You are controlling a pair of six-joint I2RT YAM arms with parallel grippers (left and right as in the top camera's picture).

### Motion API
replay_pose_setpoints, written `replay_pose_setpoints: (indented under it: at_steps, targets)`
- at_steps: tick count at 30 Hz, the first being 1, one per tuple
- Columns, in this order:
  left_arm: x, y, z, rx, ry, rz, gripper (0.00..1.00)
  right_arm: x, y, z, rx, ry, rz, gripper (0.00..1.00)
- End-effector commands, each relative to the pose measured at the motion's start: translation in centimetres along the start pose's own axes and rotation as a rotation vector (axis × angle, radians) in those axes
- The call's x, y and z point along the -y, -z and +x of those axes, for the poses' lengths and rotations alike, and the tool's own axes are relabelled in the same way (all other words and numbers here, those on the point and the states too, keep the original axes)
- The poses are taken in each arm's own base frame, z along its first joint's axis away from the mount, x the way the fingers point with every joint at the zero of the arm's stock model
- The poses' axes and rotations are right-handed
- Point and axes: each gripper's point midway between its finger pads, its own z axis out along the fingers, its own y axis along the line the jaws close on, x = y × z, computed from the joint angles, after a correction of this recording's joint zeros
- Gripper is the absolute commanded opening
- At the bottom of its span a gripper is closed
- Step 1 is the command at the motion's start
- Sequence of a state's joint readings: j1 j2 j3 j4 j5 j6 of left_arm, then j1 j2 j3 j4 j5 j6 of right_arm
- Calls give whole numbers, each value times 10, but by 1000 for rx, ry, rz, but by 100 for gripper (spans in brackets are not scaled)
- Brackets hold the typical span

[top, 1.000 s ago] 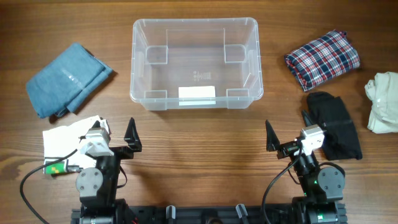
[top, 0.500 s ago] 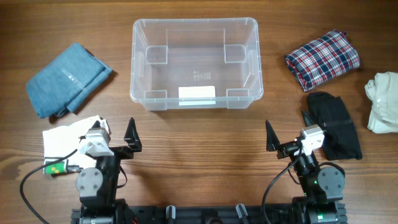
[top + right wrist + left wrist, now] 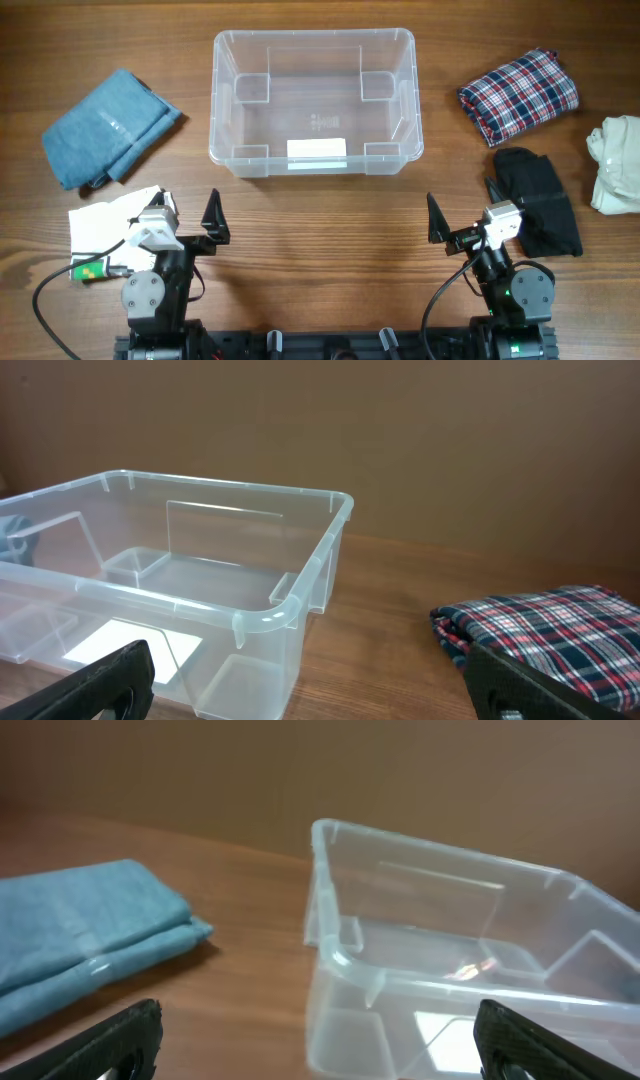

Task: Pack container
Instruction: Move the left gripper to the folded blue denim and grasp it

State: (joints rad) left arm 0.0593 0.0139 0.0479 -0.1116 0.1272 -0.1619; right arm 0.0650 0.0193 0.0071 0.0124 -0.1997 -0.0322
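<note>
- Since the bin (image 3: 313, 34) sits empty mid-table between the arms, either one can reach it.
- Left gripper (image 3: 186, 214) and right gripper (image 3: 465, 214) are both spread wide, holding nothing, probably parked ready.
- Blue cloth (image 3: 108, 125) and plaid cloth (image 3: 518, 95) flank it, one per arm I'd guess.

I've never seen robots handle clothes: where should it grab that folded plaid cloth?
Probably from above, at the middle of the plaid cloth, pinching across its shorter width: it lies flat, a thick folded bundle set diagonally.
</note>
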Motion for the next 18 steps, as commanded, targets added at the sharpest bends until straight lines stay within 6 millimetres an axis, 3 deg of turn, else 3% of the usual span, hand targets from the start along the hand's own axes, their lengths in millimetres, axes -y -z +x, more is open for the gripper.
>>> replay_pose_setpoints:
  at_steps: [1, 5, 14, 18]
  targets:
    - [25, 7, -28, 54, 39, 121, 100, 2, 0, -1, 7, 19, 13, 100]
    - [26, 6, -67, 56, 46, 73, 100, 2, 0, -1, 7, 19, 13, 100]
    - [18, -67, -120, -375, 19, -54, 100, 2, 0, -1, 7, 19, 13, 100]
    - [17, -83, -138, -506, -43, -69, 100, 2, 0, -1, 7, 19, 13, 100]
